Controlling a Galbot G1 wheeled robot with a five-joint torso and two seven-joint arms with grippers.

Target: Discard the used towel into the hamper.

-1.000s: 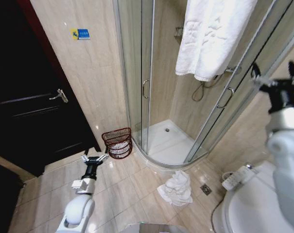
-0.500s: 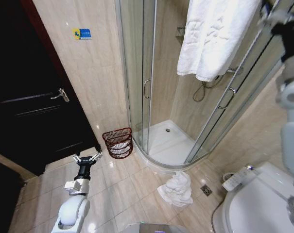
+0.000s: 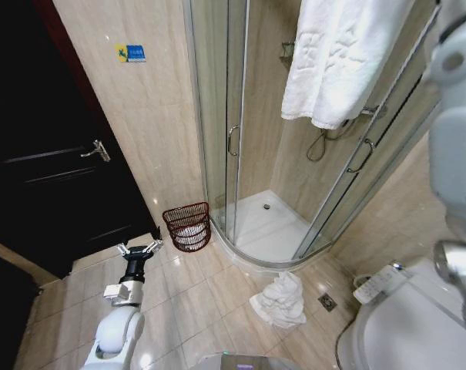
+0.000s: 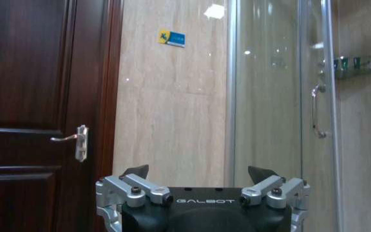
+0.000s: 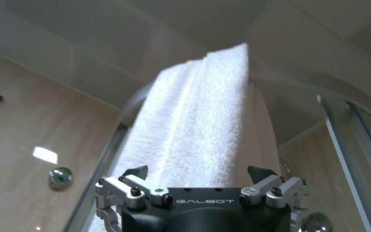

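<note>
Right gripper (image 5: 198, 171) is up high with its fingers spread wide and nothing in them. Its wrist cam has the hanging towel (image 5: 198, 121) dead ahead, close, but I can't tell if it's touching. In the head view the right arm (image 3: 456, 116) runs up the right edge of the frame.

Biggest thing in the room is the glass shower enclosure (image 3: 240, 116), filling the middle and upper part of the frame. The white hanging towel (image 3: 340, 62) is draped over its top rail at the upper right, long axis straight up and down. Toilet (image 3: 402, 324) sits in the lower right corner and the dark door (image 3: 48, 154) takes the left side.

Then the hamper (image 3: 188, 226), a reddish wire basket on the floor, left of centre, tucked against the wall just beside the shower's curved edge. Something white seems to be inside already. A crumpled towel (image 3: 280, 302) lies on the tiles at lower centre, near the shower base and apart from the hamper.

Left gripper (image 3: 138, 247) hangs low at the lower left, fingers also wide and empty. The hamper lies just up and right of it.

My read: the right arm is far nearer the hanging towel and the left is nearer the hamper. Which towel counts as "used" isn't obvious to me.
</note>
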